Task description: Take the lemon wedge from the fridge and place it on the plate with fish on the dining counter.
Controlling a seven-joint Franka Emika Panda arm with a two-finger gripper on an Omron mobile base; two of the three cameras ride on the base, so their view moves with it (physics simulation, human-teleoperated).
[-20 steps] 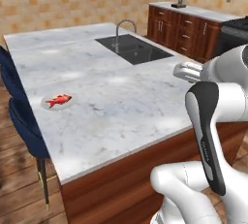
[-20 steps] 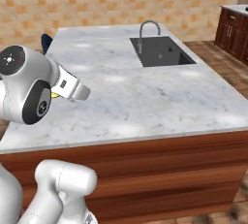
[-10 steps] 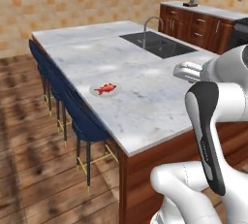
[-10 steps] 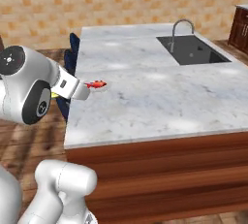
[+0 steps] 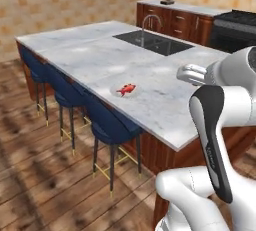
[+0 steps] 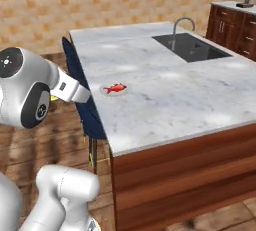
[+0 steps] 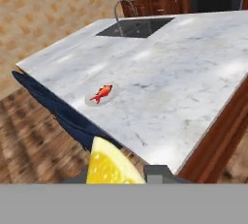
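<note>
The lemon wedge (image 7: 110, 164) is clamped between the tips of the gripper (image 7: 118, 175), seen at the bottom of the hand view with its pointed end up and its cut yellow face toward the camera. The jaws are drawn nearly together on it.

The relation that matters for the coming move is the line from the wedge to the plate (image 7: 92, 100). In the hand view the plate, with the red fish (image 7: 101, 93) on it, lies at about 12 o'clock from the gripper, slightly toward 11, and well apart from it. The plate rests on the marble desk (image 7: 184, 72) close to the edge lined by blue stools (image 5: 107, 122). The fish's long axis runs from about 7 to 1 o'clock in that view. In the right base view the plate (image 6: 107, 87) is seen at about 3 o'clock from the forearm, just across the desk edge.

The arm is carried folded and high, the hand held out over the floor on the stool side, short of the desk (image 6: 170, 95). The sink (image 5: 152, 42) and tap (image 5: 149, 22) are well beyond the plate.

By this judgement the carry is well advanced; the base's drive and turn round to the stool side, a forward reach over the edge and a lowering over the plate are what remain.
</note>
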